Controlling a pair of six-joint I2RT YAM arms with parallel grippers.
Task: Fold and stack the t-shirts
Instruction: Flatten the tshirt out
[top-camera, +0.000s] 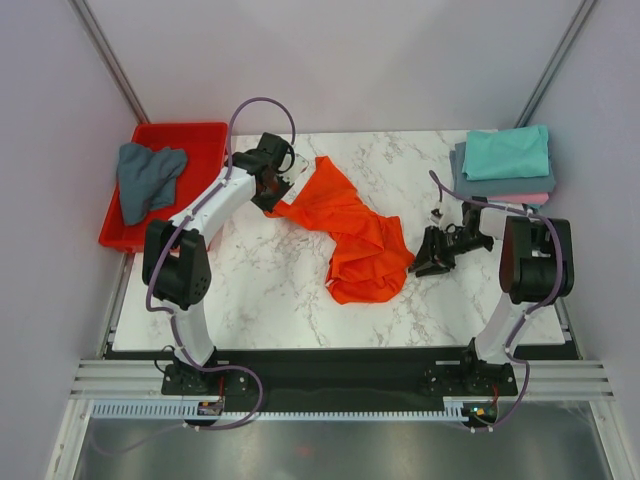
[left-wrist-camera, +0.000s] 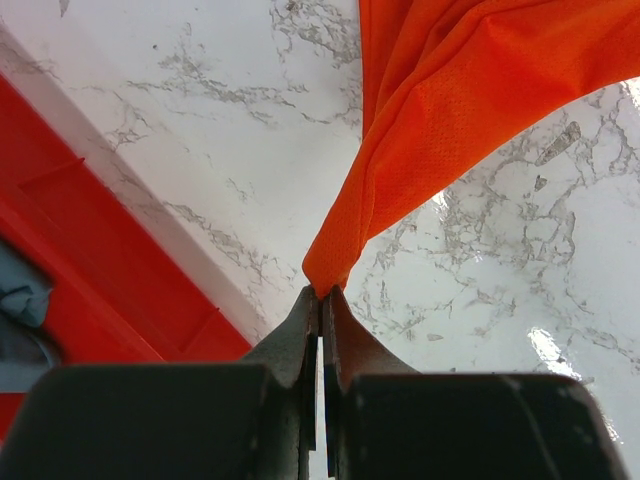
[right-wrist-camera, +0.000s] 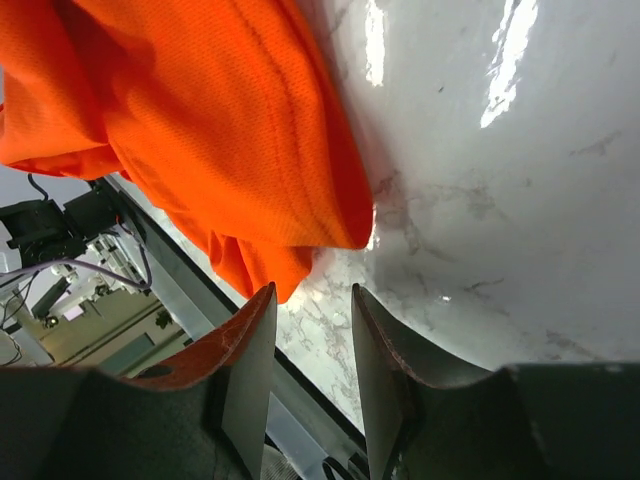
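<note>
Orange shirt (top-camera: 360, 235): crumpled mid-way across the table (top-camera: 250, 290), one corner pulled up.
Left gripper (left-wrist-camera: 322, 296): clamped on that corner, near the red tray (top-camera: 205, 138).
Right gripper (right-wrist-camera: 312, 300): jaws parted, empty, beside the shirt.
Folded shirts (top-camera: 505, 160): stacked far right.

This is a robotics lab test cell. Plain pale partition walls (top-camera: 330, 60) on metal posts (top-camera: 110, 55) stand behind and beside the marble-patterned table (top-camera: 260, 290). At the table's near edge, robot arms (top-camera: 205, 205) are bolted to aluminium rails (top-camera: 330, 378) above a slotted cable duct (top-camera: 330, 410). Beyond the table, the right wrist view shows black equipment and loose cables (right-wrist-camera: 60, 225).
</note>
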